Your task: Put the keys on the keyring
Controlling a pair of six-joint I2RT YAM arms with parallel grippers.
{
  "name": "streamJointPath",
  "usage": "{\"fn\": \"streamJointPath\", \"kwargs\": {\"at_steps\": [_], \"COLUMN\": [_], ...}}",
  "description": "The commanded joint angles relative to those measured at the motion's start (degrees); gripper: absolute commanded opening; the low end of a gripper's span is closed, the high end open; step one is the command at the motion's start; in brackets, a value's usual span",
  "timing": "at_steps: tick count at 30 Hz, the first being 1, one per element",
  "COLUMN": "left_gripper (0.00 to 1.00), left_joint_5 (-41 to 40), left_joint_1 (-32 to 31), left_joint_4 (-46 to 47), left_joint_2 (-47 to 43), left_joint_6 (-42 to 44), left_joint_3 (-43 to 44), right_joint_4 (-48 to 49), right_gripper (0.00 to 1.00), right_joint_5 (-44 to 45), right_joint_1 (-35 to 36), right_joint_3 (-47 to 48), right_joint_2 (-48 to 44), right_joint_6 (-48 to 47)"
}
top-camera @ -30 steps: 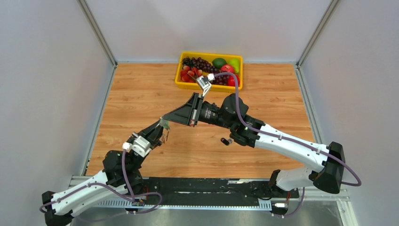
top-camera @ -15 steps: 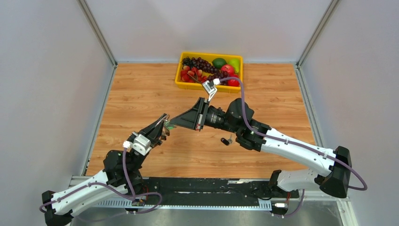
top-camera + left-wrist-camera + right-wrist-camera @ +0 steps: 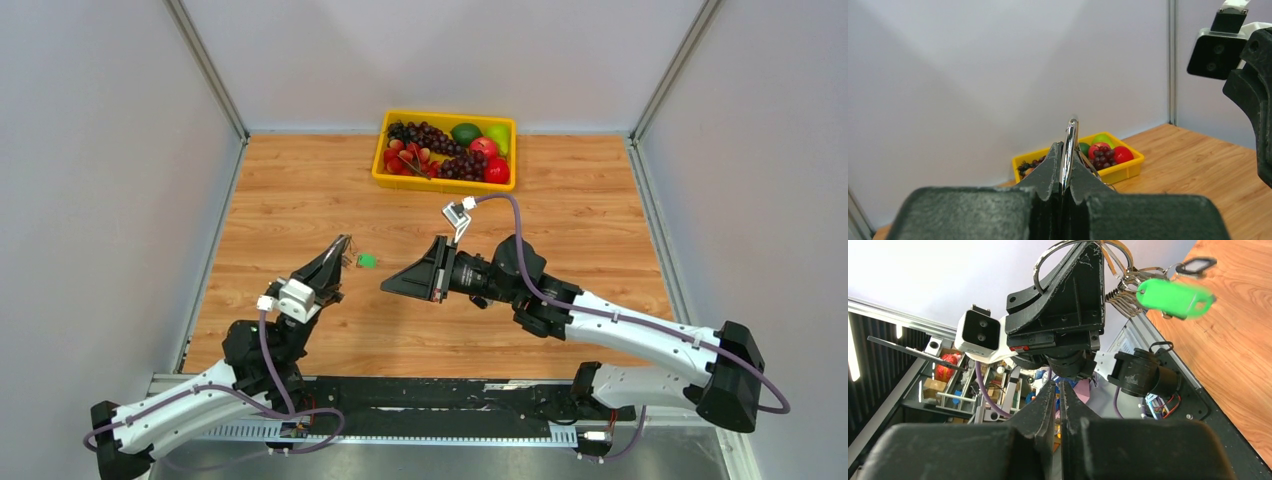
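My left gripper (image 3: 338,251) is shut on a silver keyring (image 3: 1068,145) and holds it up off the table. In the right wrist view the ring (image 3: 1038,267) arcs around the left fingers. The green-headed key (image 3: 1173,297) and a black-headed key (image 3: 1198,263) hang beside them among thin wire loops. The green key shows as a small spot (image 3: 367,261) just right of the left fingertips. My right gripper (image 3: 386,288) is shut and empty. It sits a short way right of and nearer than the left gripper, pointing at it, its own fingertips (image 3: 1058,390) closed.
A yellow tray (image 3: 445,185) of grapes, apples and other fruit stands at the back middle of the wooden table, and also shows in the left wrist view (image 3: 1120,172). The right arm stretches across the near right. Grey walls enclose the table.
My right gripper has pulled back to the right and nearer, away from the left gripper. The green key stays hanging at the left gripper, which has barely moved.
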Motion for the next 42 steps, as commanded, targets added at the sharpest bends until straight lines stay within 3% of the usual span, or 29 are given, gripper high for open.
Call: {"fn": "streamJointPath", "kwargs": {"at_steps": [1,8,13,24,29,37,42], "left_gripper": [0.0,0.0,0.03,0.07,0.05,0.05,0.11], "left_joint_5": [0.5,-0.6,-4.2,-9.8,-10.7,-10.2,-11.0], "left_joint_1": [0.1,0.1,0.1,0.1,0.1,0.1,0.1], "left_joint_4": [3.8,1.9,-3.4,-18.4,-24.1,-25.1,-21.4], "left_joint_2": [1.2,4.1,8.4,16.7,19.5,25.3,32.7], "left_joint_6": [-1.2,-2.1,-4.4,-16.0,-20.6,-27.0,-27.3], "left_joint_3": [1.3,3.2,6.5,11.7,12.4,11.8,11.6], "right_joint_4": [0.7,-8.0,-13.4,-22.9,-25.1,-26.0,-26.0], "right_gripper": [0.11,0.34,0.43,0.46,0.46,0.48,0.49], "right_joint_5": [2.2,9.0,14.4,22.8,24.5,25.0,24.3], "right_joint_1": [0.3,0.3,0.3,0.3,0.2,0.2,0.2], "right_joint_3": [-1.1,-2.7,-5.7,-12.5,-15.6,-19.7,-21.0], "right_joint_2": [-4.0,-9.7,-14.5,-22.5,-23.7,-24.0,-23.9], "right_joint_6": [-2.1,-7.9,-10.7,-13.2,-13.3,-12.6,-12.3]}}
